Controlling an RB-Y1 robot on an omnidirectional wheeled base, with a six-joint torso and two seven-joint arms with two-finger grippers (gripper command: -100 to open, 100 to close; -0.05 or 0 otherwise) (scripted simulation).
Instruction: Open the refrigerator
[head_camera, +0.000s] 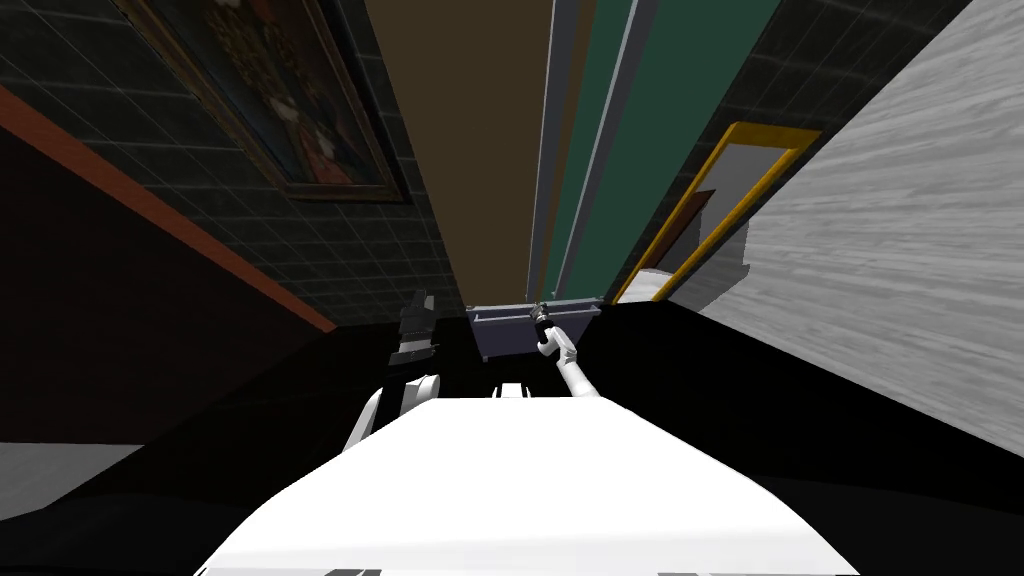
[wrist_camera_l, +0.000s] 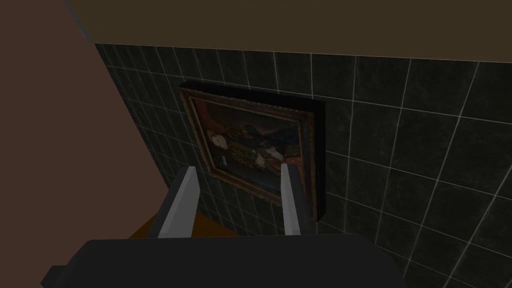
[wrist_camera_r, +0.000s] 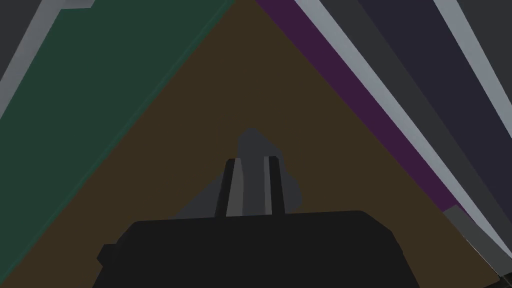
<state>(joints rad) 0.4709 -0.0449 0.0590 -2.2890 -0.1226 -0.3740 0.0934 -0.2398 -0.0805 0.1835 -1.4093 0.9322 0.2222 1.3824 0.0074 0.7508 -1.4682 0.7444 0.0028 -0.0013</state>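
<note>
The grey refrigerator (head_camera: 533, 335) stands straight ahead, with a thin rail along its front and long grey edges rising above it. My right gripper (head_camera: 537, 313) reaches to that rail. In the right wrist view, the right gripper (wrist_camera_r: 251, 160) has its fingers (wrist_camera_r: 232, 187) a little apart with nothing between them, and a grey patch shows on the brown surface past their tips. My left gripper (head_camera: 418, 305) hangs raised to the left, away from the refrigerator. Its fingers (wrist_camera_l: 182, 205) stand apart, and the left gripper (wrist_camera_l: 235, 170) holds nothing.
A framed painting (head_camera: 290, 110) hangs on the dark tiled wall at the left. A dark green panel (head_camera: 680, 120) and a yellow-framed opening (head_camera: 720, 210) lie to the right of the refrigerator, with a pale grey wall (head_camera: 900, 250) further right. A black area surrounds the refrigerator's base.
</note>
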